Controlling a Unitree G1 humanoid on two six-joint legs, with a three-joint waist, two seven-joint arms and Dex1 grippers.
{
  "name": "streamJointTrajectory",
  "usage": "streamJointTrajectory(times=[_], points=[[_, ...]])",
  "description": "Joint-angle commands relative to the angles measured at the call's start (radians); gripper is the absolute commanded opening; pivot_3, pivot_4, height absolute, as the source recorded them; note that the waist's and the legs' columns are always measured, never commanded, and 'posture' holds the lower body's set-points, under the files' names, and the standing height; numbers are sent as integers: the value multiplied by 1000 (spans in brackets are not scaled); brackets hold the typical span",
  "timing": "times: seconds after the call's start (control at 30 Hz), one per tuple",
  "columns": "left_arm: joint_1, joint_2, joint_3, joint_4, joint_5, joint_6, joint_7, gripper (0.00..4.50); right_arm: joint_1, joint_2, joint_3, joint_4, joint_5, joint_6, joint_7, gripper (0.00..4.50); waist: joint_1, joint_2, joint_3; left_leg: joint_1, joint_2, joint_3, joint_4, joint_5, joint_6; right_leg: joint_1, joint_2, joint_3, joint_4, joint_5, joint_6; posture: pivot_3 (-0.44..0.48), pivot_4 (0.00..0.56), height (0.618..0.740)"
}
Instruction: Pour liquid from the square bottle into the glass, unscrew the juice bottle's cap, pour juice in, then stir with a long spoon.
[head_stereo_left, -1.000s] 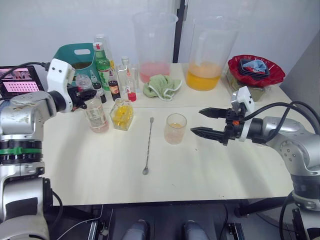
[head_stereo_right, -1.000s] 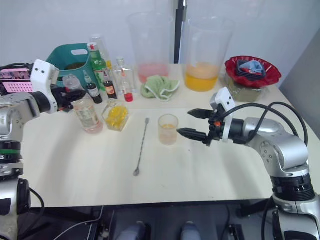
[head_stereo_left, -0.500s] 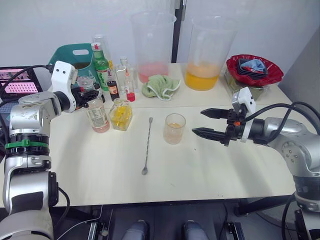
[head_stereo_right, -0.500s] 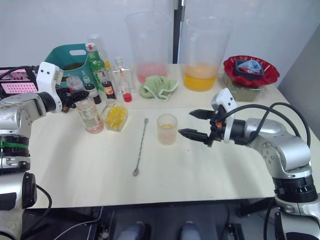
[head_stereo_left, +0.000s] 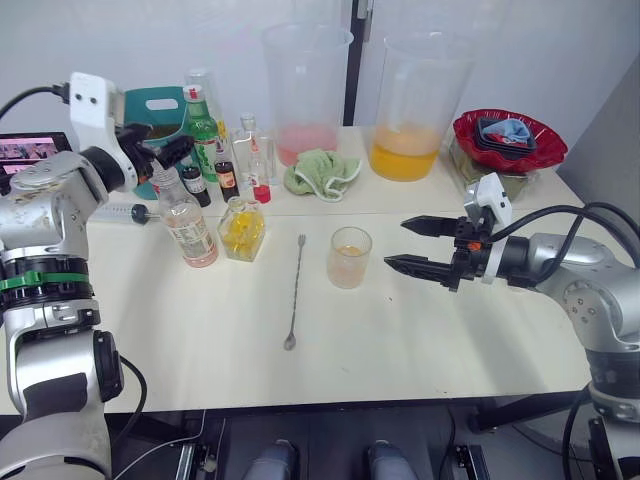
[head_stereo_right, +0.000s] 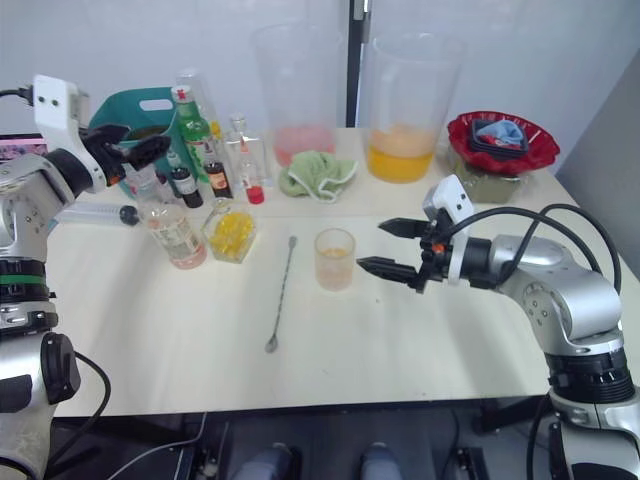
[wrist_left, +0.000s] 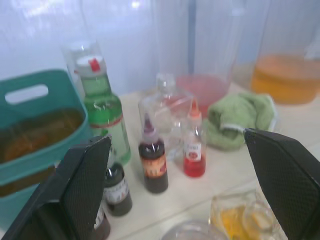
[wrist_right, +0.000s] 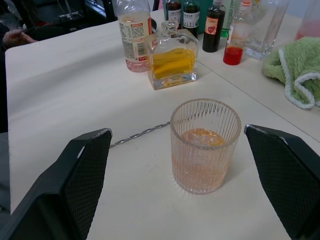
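Juice bottle (head_stereo_left: 188, 224) neck visible just below open L gripper (head_stereo_left: 165, 152).

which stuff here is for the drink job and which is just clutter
Job: square bottle, glass, juice bottle, long spoon.

Clutter: two beakers, green cloth, green bottle, sauce bottles, teal bin, red bowl.
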Motion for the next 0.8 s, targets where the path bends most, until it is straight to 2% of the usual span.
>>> streamJointTrajectory(times=[0.03, 0.17, 0.27, 0.4, 0.5, 0.53, 0.7, 0.8], points=[[-58, 25, 74, -81, -53, -71, 0, 4477, -32, -1, -25, 0, 0, -24, 16, 4500, 0, 0, 0, 0, 0, 0, 0, 0, 0, 0, 0, 0, 0, 0, 0, 0, 150, 740], [-45, 39, 86, -177, -129, -13, -59, 4477, -46, -1, -29, 17, 0, -27, 32, 4500, 0, 0, 0, 0, 0, 0, 0, 0, 0, 0, 0, 0, 0, 0, 0, 0, 150, 740], [60, 76, 68, -389, -264, 104, -193, 4477, -43, -1, -32, 15, 5, -20, 40, 4500, -3, 0, 0, 0, 0, 0, 0, 0, 0, 1, 0, 0, 0, 0, 0, 0, 150, 740], [193, 122, 82, -608, -367, 278, -169, 4477, -15, -1, -49, -10, 28, -4, 41, 4500, -4, 0, 0, 0, 0, 0, 0, 0, 0, 0, 0, 0, 0, 0, 0, 0, 150, 740], [357, 101, 103, -764, -349, 291, -78, 4477, 5, -16, -53, -24, 38, 13, 47, 4500, -3, 0, 0, 1, 1, 0, -1, 0, 0, 1, 0, 1, 0, 0, 0, 0, 150, 740], [416, 103, 104, -805, -362, 293, -91, 4477, 20, -24, -60, -36, 44, 18, 52, 4500, -2, 0, 0, 2, 1, 0, -1, 0, 0, 1, 0, 2, 0, 0, 0, 0, 150, 740], [551, 120, 101, -851, -396, 279, -143, 4477, 94, -68, -90, -73, 47, 28, 66, 4500, 5, 0, 0, 2, 1, 0, -2, 0, 0, 1, 0, 1, -1, 0, 0, 0, 150, 740], [634, 167, 84, -836, -449, 326, -234, 4477, 175, -89, -96, -109, 33, 18, 66, 4500, 7, 0, 0, 2, 1, 0, -2, 0, 0, 2, 0, 1, -2, 0, -1, 0, 150, 740]])
